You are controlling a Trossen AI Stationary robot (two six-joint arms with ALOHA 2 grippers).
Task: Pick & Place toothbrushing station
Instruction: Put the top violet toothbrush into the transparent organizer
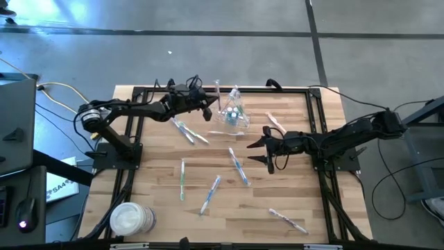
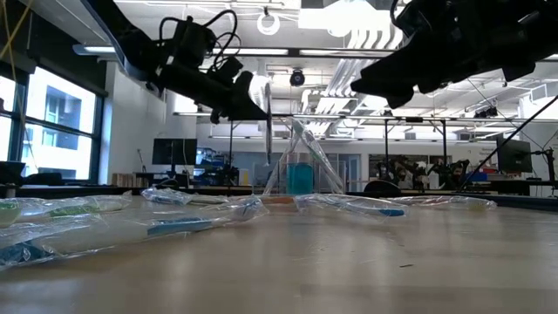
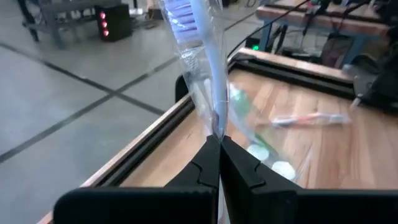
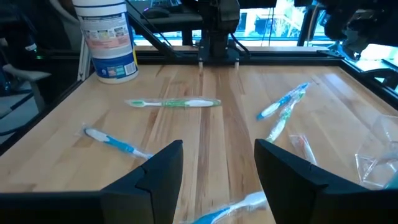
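A clear plastic cup (image 1: pixel 234 113) stands at the far middle of the table, with small tubes and brushes inside it; it also shows in the low view (image 2: pixel 300 170). Just left of the cup, my left gripper (image 1: pixel 210 105) is shut on a wrapped toothbrush (image 3: pixel 198 43). Several more toothbrushes lie flat on the wood, among them a green one (image 4: pixel 174 102), a blue one (image 4: pixel 115 142) and another blue one (image 1: pixel 238 167). My right gripper (image 1: pixel 255 153) hovers open above the table's middle, right of those brushes, with nothing between its fingers (image 4: pixel 161 168). My left gripper pinches the wrapped toothbrush's handle (image 3: pixel 216 121) between its two fingertips, through the clear wrapper. The fingers come nearly level from the table's left and lie across the brush. The brush stands upright with its head (image 3: pixel 181 14) up, lifted clear of the table (image 2: pixel 267 122).
A black frame rail (image 1: pixel 208 89) runs around the table. A white tub (image 1: pixel 132 219) stands at the near left corner. More wrapped brushes lie at the near right (image 1: pixel 288 220) and far right (image 1: pixel 276 123). Bare wood lies between them.
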